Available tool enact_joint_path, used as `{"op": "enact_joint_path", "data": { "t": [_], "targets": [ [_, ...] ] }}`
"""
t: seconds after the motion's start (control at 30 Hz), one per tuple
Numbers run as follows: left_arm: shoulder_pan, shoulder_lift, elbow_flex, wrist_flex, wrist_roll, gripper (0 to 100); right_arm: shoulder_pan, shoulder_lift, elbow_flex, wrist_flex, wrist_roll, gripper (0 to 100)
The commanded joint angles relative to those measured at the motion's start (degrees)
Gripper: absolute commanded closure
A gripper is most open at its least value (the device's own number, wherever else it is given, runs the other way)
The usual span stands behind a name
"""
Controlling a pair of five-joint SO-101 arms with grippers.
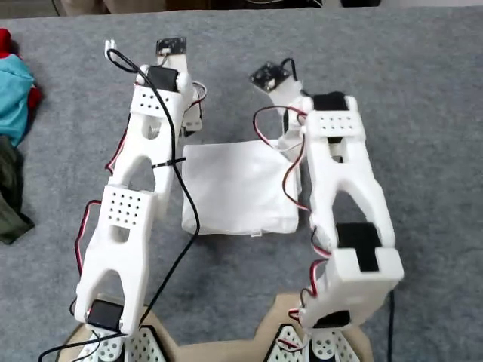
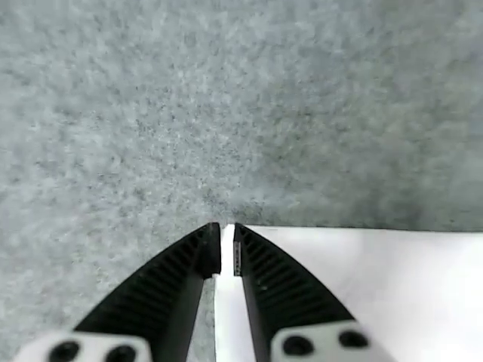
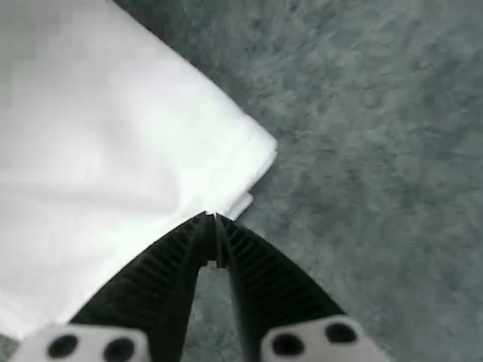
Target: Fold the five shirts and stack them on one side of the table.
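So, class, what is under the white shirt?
The grey table cover shows all around the shirt, so the shirt likely lies flat on it. Anything directly beneath is covered, as are the shirt's own lower folded layers.

There is one white shirt [image 1: 238, 188]. Off to the side lie three more pieces of clothing: one blue-green piece [image 1: 13, 98], one red piece [image 1: 6, 39] and one dark green piece [image 1: 10, 196]. The edge of the high view cuts them off, so there may be more than three. There are two white arms, the left arm [image 1: 128, 219] and the right arm [image 1: 343, 188]. There are two grippers, the left gripper [image 2: 227, 245] and the right gripper [image 3: 210, 237]. Each has two black fingers, four in all. There is one grey table [image 1: 423, 90].
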State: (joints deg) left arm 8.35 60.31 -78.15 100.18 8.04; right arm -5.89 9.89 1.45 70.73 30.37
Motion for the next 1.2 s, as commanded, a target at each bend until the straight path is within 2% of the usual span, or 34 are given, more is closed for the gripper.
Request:
{"op": "enact_joint_path", "data": {
  "t": [0.0,0.17,0.3,0.47,0.67,0.73,0.87,1.17],
  "targets": [
    [0.3,-9.6,3.6,0.9,-1.8,95,-0.6,-8.3,-5.0,4.9,0.1,99.4],
    [6.1,-24.2,29.5,0.8,-5.8,97,-1.9,-13.7,-4.5,12.4,0.1,99.3],
    [11.7,-36.6,49.0,0.1,-6.2,98,-3.6,-16.2,0.6,14.4,0.0,99.3],
    [12.6,-46.3,70.9,-12.0,-6.2,98,-3.8,-18.7,12.6,10.0,0.0,99.3],
    [14.9,-48.5,93.8,-28.4,-5.9,98,-3.6,-18.7,29.0,-4.0,0.0,99.3],
    [15.3,-48.5,97.8,-31.7,-5.5,98,-3.5,-18.7,32.7,-7.1,0.0,99.3],
    [15.4,-48.5,101.1,-32.7,-4.0,98,-2.4,-18.7,35.7,-8.6,0.0,99.3],
    [15.0,-49.0,98.3,-31.9,-4.0,98,6.1,-19.2,35.4,-9.2,0.4,99.3]
  ]
}}
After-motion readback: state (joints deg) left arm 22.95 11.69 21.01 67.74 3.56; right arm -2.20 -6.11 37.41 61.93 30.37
